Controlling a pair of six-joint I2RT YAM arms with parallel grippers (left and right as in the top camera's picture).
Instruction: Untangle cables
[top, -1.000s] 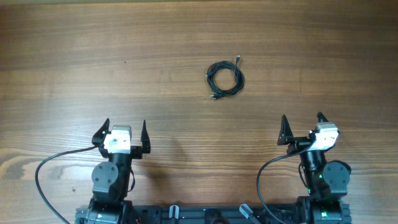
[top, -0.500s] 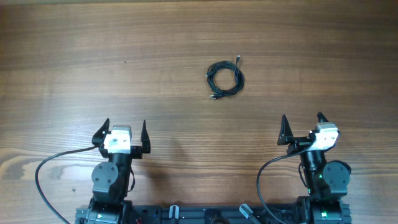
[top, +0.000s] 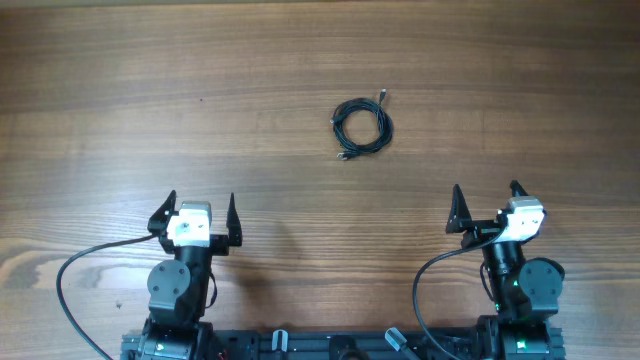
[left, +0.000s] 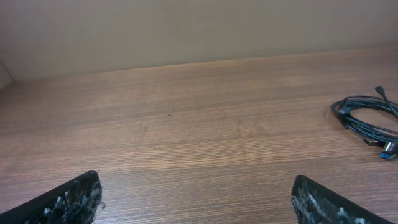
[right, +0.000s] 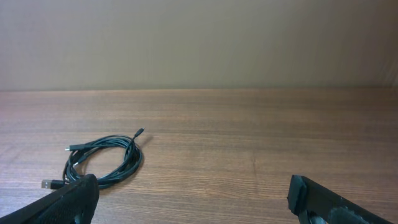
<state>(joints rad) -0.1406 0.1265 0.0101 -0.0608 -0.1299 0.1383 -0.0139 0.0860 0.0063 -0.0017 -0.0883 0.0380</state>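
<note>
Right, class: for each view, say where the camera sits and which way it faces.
Overhead: above the table, facing straight down; left hand and right hand, both open, near the bottom edge.
Left wrist: low behind the left hand, facing across the table towards the wall; its fingers in the lower corners.
Right wrist: likewise behind the right hand; its fingers in the lower corners.
Shared: all three show the coiled cable, at the right for the left wrist and at the left for the right wrist.

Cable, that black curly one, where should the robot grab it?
Probably the bunched strands on the right side of the cable loop, nearest the right gripper. It lies flat on the table, so come straight down, jaws across the strands.
</note>
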